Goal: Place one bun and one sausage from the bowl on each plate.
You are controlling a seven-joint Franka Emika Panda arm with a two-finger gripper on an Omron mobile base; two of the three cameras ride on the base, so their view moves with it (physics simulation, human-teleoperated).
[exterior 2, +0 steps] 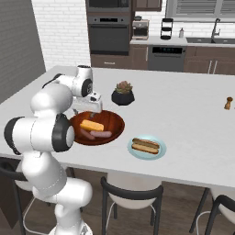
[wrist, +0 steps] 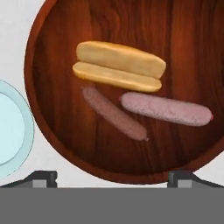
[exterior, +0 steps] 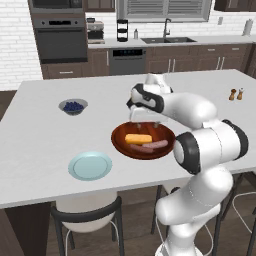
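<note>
The reddish-brown wooden bowl point(exterior: 119, 142) point(exterior 2: 114, 122) point(wrist: 188, 52) holds one yellow bun point(exterior: 138, 138) point(exterior 2: 92, 125) point(wrist: 119, 66) and two pinkish sausages point(wrist: 166, 108) point(wrist: 114, 113) lying just beside it. My gripper point(exterior: 145, 125) point(exterior 2: 92, 110) point(wrist: 112, 177) hovers over the bowl, open and empty, its fingertips point(wrist: 43, 177) spread wide. One pale blue-green plate point(exterior: 90, 165) point(wrist: 11, 127) lies bare to the bowl's left. The other plate point(exterior 2: 158, 151), to the bowl's right, carries a bun with what looks like a sausage point(exterior 2: 145, 145).
A small grey bowl of blueberries point(exterior: 73, 106) sits further back on the left. A black succulent pot point(exterior 2: 123, 93) stands behind the bowl. Salt and pepper shakers point(exterior: 236, 94) are far right. Stools stand below the counter's near edge.
</note>
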